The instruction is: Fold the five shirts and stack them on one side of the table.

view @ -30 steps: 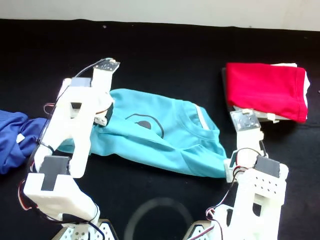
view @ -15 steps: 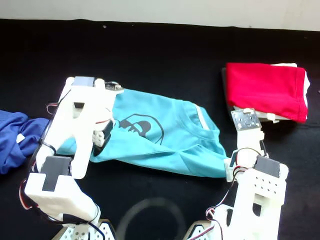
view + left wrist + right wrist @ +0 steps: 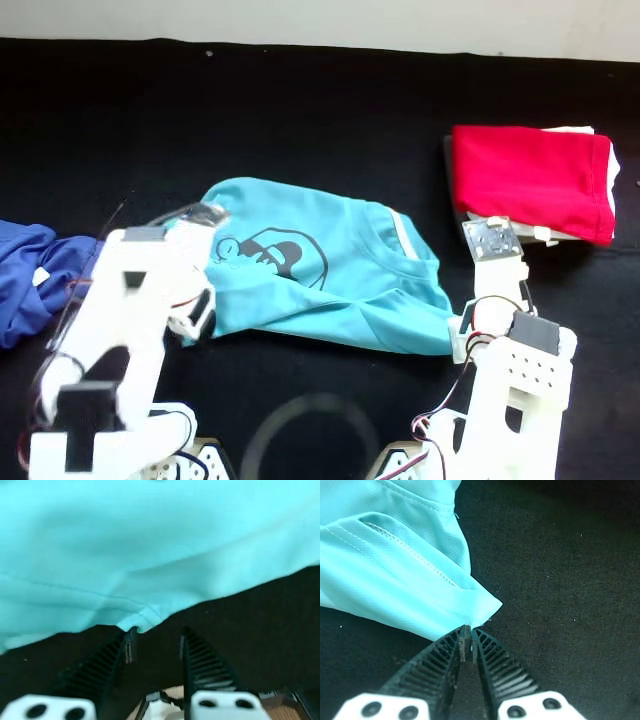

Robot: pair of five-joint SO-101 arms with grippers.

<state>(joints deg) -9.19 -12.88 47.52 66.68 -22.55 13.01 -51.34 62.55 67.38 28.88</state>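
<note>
My right claw (image 3: 470, 641) is pressed together, pinching a corner of the teal shirt (image 3: 330, 275), which lies spread across the middle of the black surface (image 3: 300, 110). My left claw (image 3: 157, 636) is spread at the shirt's opposite hem. A folded red shirt (image 3: 530, 180) lies on my right side and a crumpled blue shirt (image 3: 30, 275) on my left.

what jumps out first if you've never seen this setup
The turquoise shirt spread across the middle of the black table grabs the eye, with the right claw shut on its corner and the left claw open just off its hem. Next come the folded red shirt at the far right and a crumpled blue shirt at the left edge.
</note>
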